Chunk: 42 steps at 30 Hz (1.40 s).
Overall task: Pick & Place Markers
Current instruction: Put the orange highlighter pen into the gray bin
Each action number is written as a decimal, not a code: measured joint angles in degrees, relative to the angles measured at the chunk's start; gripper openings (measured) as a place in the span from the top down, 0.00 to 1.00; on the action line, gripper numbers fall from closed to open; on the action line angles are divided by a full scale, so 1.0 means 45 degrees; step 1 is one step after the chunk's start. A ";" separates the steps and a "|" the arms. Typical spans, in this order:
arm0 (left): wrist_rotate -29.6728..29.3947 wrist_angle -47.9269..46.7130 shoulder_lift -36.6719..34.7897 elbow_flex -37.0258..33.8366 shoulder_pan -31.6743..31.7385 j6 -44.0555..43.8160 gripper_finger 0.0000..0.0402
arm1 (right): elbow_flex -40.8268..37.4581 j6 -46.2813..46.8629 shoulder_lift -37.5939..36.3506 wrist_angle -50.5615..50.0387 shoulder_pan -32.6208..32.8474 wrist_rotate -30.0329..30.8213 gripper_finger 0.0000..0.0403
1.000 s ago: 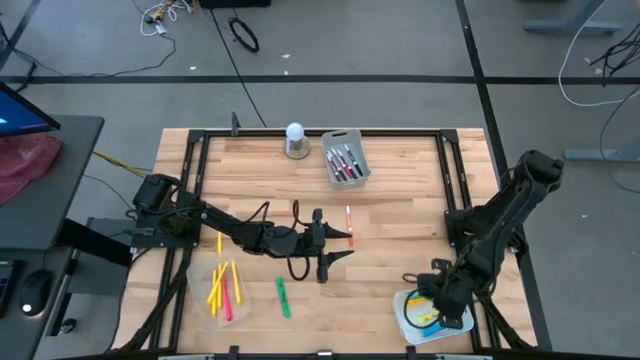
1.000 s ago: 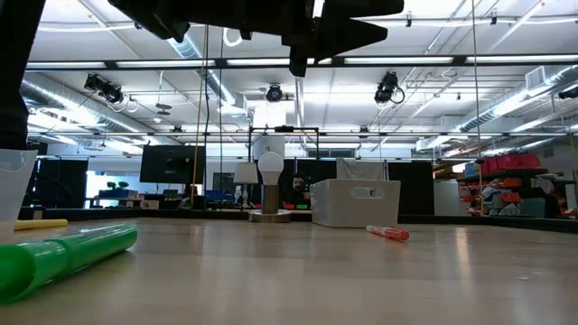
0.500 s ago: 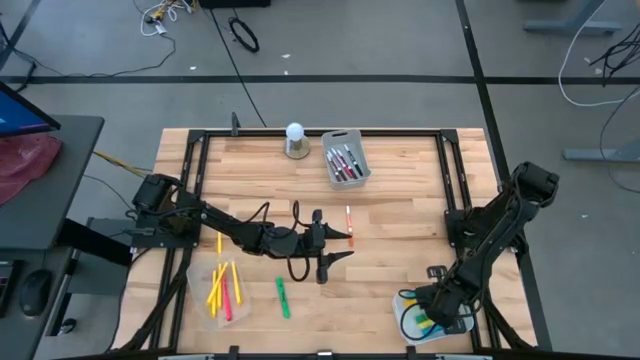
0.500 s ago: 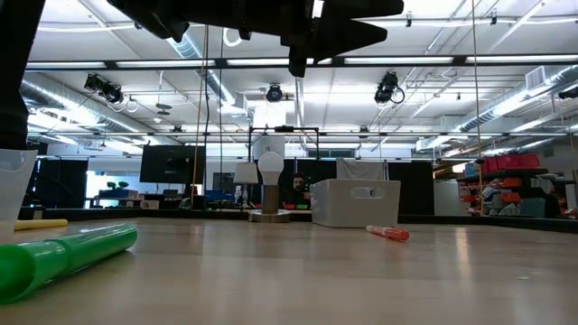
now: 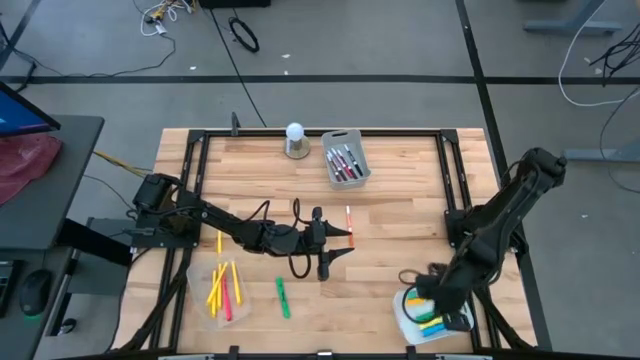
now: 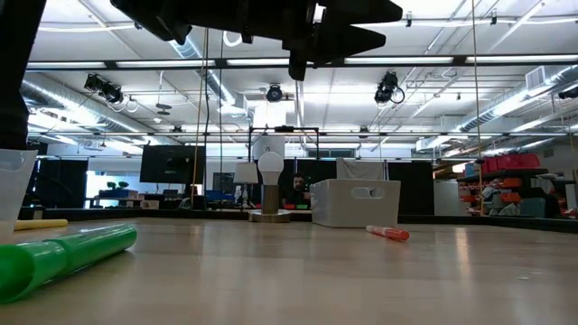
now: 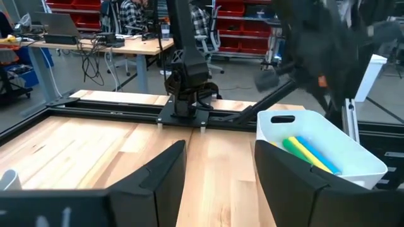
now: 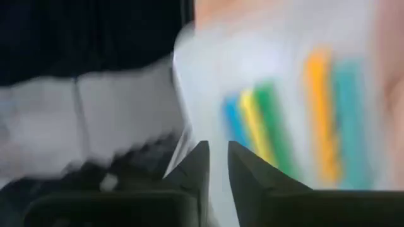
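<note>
Partly done: right gripper [image 5: 432, 312], fingers nearly together and empty, over white bin [image 5: 405, 322] at 4 o'clock (some markers [image 5: 428, 322] inside); left gripper [image 5: 335, 243] apart mid-desk; loose markers [image 5: 222, 285] remain at 7.

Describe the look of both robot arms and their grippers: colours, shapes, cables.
Both arms are dark, nearly black, built of jointed segments, with black cables looping along them. The left gripper ends in two flat, tapering dark fingers with angular edges. The right gripper has the same pair of pointed dark fingers. No markings are readable on either arm.
</note>
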 joint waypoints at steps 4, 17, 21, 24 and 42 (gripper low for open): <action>-0.0086 -0.0067 0.0000 0.0000 0.0000 -0.0010 0.51 | 0.0004 -0.3034 -0.0511 0.0038 -0.0255 0.5191 0.91; -0.5070 -0.5131 -0.0448 0.0000 -0.0175 -0.1153 0.51 | -0.2031 -0.4912 0.0395 0.4315 -0.4697 1.0654 0.92; -0.5483 -0.6624 -0.0515 -0.0010 -0.0118 -0.2211 0.51 | -0.3265 -0.5518 0.1511 0.6984 -0.6194 0.9244 0.81; -0.5470 -0.6561 -0.0515 0.0000 -0.0030 -0.2238 0.51 | -0.3583 -0.5636 0.2599 0.8681 -0.7098 0.8893 0.69; -0.5421 -0.6465 -0.0500 0.0000 0.0024 -0.2273 0.51 | -0.3938 -0.5711 0.6314 1.0557 -0.8244 0.8654 0.55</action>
